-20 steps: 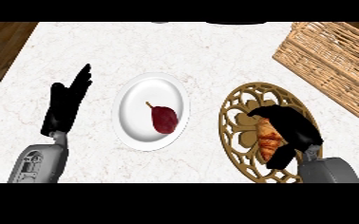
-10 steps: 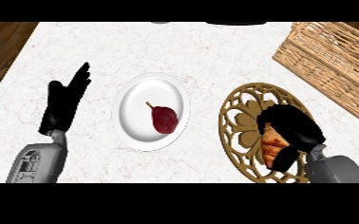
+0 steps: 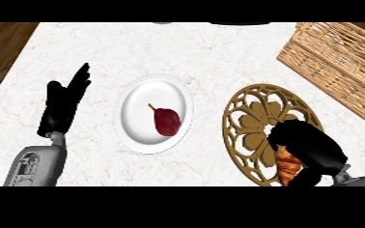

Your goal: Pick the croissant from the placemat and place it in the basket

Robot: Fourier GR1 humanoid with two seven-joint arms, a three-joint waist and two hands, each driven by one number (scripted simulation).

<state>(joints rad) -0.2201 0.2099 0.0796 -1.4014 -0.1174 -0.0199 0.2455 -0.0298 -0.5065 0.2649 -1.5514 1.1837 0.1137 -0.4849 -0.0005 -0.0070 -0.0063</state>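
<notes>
We note the right hand (image 3: 308,145) holding the croissant (image 3: 288,165) above the gold placemat (image 3: 255,125), near its lower edge; the pastry's long axis runs roughly top-to-bottom. Left hand (image 3: 64,104) rests open, left of the plate (image 3: 135,116); wicker basket (image 3: 331,58) sits upper right

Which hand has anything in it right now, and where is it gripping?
The right hand holds the golden-brown croissant above the round gold openwork placemat, covering its upper end. The left hand holds nothing.

One croissant (image 3: 288,168), one placemat (image 3: 253,121), one basket (image 3: 329,58), one plate (image 3: 135,121).
</notes>
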